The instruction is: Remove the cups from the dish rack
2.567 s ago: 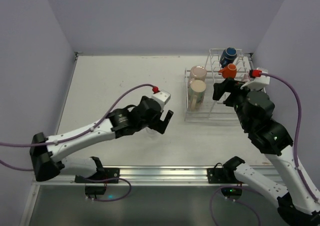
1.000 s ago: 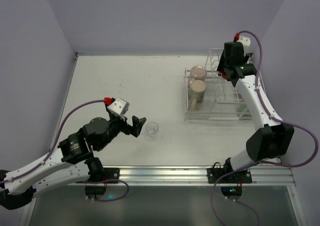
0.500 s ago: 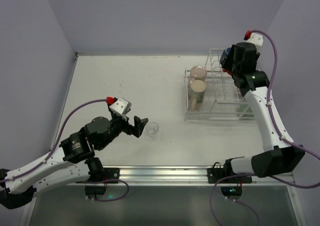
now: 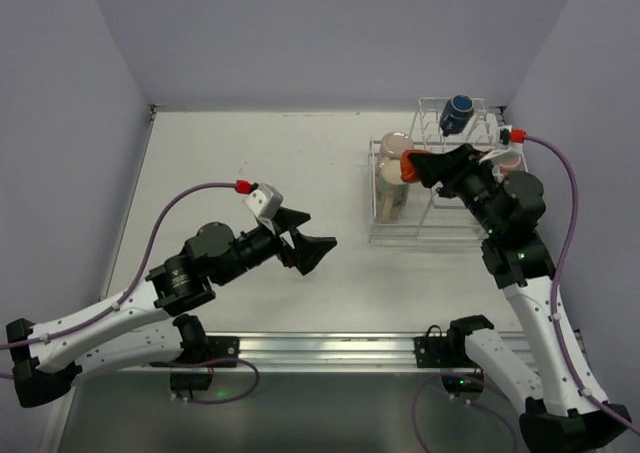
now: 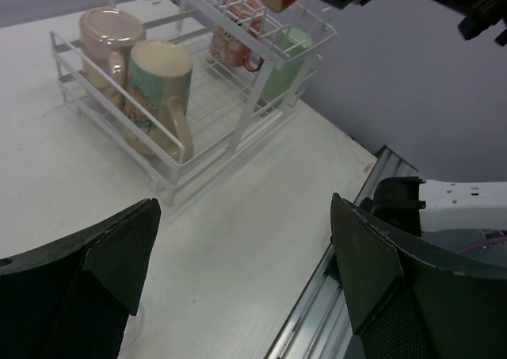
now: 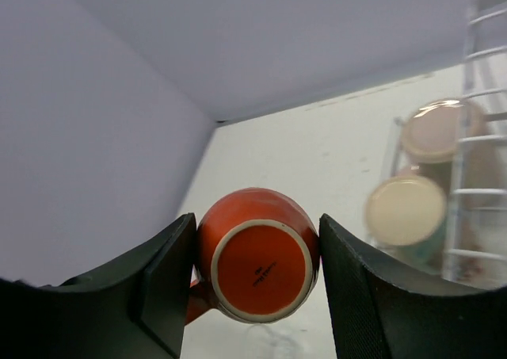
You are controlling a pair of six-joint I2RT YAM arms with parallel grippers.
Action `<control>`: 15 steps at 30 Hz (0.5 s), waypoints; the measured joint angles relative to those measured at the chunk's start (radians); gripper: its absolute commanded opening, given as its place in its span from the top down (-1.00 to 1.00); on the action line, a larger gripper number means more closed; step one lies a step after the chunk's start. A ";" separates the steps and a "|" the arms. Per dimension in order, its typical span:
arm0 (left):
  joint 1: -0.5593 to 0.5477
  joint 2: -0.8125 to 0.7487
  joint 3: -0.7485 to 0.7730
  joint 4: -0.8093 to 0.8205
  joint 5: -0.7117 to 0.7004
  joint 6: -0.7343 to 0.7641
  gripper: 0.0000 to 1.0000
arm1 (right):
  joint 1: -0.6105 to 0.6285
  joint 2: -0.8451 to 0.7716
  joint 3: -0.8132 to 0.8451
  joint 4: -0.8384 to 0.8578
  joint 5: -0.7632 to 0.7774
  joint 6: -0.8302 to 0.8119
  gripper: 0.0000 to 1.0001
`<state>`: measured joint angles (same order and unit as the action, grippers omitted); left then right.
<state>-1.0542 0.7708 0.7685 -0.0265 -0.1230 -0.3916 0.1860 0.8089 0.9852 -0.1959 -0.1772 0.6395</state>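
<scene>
My right gripper (image 6: 255, 257) is shut on the orange cup (image 6: 255, 265), whose base faces the wrist camera. In the top view the orange cup (image 4: 408, 165) hangs above the white dish rack (image 4: 430, 231), next to two beige mugs (image 4: 394, 181) standing upside down in its left section. A dark blue mug (image 4: 459, 112) sits on the rear dividers. The left wrist view shows a pink cup (image 5: 236, 36) and a green tumbler (image 5: 288, 51) in the rack's right part. My left gripper (image 4: 308, 244) is open and empty, left of the rack. It hides the clear glass from above.
The metal rail (image 4: 330, 348) with the arm bases runs along the near table edge. Purple walls (image 4: 60, 123) close in the table on the left, back and right. The right arm's wrist (image 4: 515, 218) hangs over the rack's right side.
My right gripper took the orange cup off the rack's rear dividers and carried it left and forward. My left gripper left the clear glass on the table, then swung up and right over it.
</scene>
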 measured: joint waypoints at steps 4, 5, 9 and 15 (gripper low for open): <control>0.000 0.089 0.000 0.111 0.080 -0.053 -0.80 | 0.072 -0.014 -0.151 0.219 -0.166 0.184 0.69; 0.000 0.102 0.000 0.127 0.094 -0.064 -0.80 | 0.097 -0.009 -0.182 0.259 -0.195 0.219 0.69; 0.000 0.112 -0.011 0.224 0.111 -0.137 -0.74 | 0.183 -0.010 -0.286 0.408 -0.289 0.322 0.70; 0.000 0.113 -0.031 0.338 0.085 -0.248 -0.60 | 0.197 -0.037 -0.390 0.621 -0.353 0.426 0.69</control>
<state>-1.0542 0.8833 0.7380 0.3119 -0.0380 -0.6392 0.3832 0.7723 0.5949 0.4255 -0.5304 1.0657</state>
